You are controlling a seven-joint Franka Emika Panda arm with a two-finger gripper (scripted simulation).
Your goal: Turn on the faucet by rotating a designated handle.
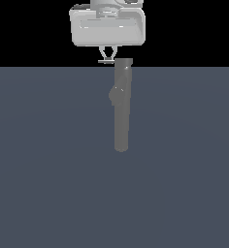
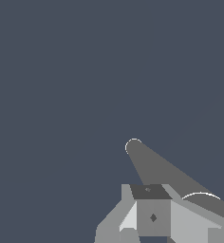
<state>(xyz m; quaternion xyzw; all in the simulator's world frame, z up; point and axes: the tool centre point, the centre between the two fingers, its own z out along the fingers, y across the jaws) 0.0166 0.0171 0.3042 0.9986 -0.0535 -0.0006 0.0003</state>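
Faucet (image 1: 122,114) stood upright as a long grey column over the flat slate-blue desk (image 1: 43,169), running from a rounded end toward the lower part of the exterior view up in front of the desk's far edge, with a rounded bulge (image 1: 115,95) on the side toward the exterior view's left. At the top end of the column the handle (image 1: 106,61), a thin pale rod, jutted toward the exterior view's left. The hand (image 1: 107,52) hung directly above that rod, its pale boxy body filling the top of the view and its two short fingers (image 1: 104,52) converging to a narrow gap just over the handle. Whether the fingertips touched the handle could not be told. The wrist view showed the column (image 2: 154,166) stretching away, with blocky grey finger parts (image 2: 152,216) in the foreground.
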